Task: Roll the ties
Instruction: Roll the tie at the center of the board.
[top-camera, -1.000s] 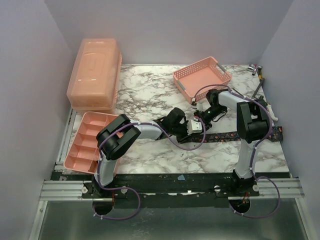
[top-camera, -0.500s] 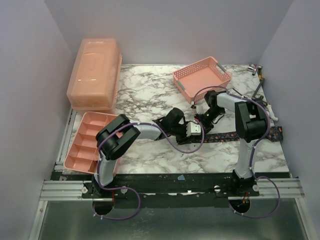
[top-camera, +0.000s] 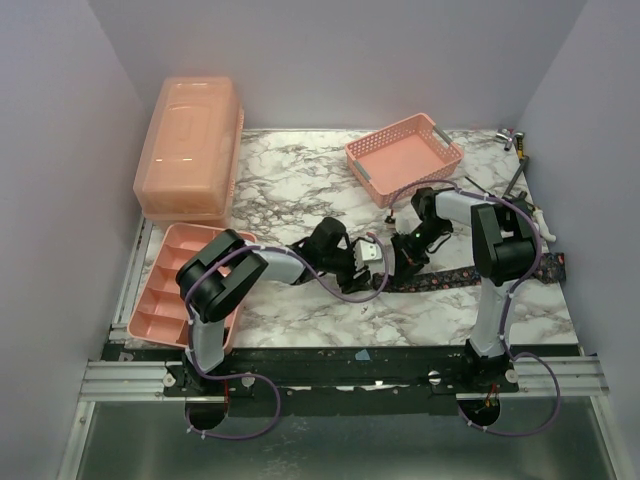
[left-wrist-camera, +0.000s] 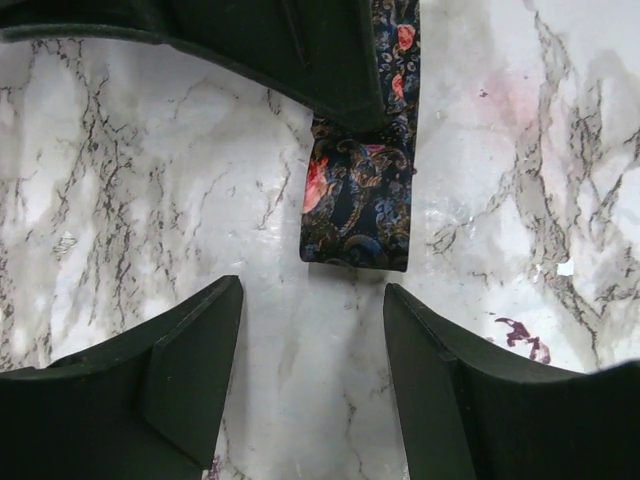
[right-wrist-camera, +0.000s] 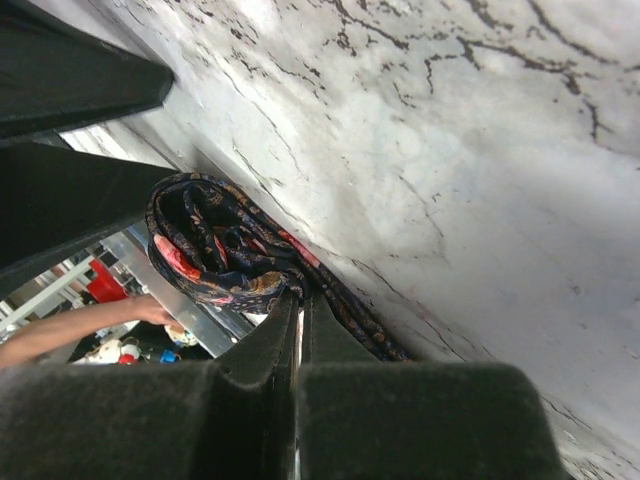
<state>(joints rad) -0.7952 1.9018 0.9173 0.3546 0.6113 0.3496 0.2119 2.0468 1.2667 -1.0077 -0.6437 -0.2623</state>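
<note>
The left jaws are spread, empty; the tie (left-wrist-camera: 355, 200) is laid on the counter (left-wrist-camera: 150, 180) just ahead of them, pressed under the clenched right jaws. Its loose roll could be undone if dragged.

Tie (top-camera: 450, 273) lies flat on table (top-camera: 290, 190), running left to right. Basket (top-camera: 403, 155) behind tie, near. Lidded box (top-camera: 190, 150) far behind-left of tie. Divided tray (top-camera: 170, 285) well left of tie, in front of box, at table's left edge. Small tools (top-camera: 515, 140) behind-right of tie, far corner. Right gripper (right-wrist-camera: 298, 305) on tie's folded left end, pinching it. Left gripper (left-wrist-camera: 312, 300) just left of that end, apart.
</note>
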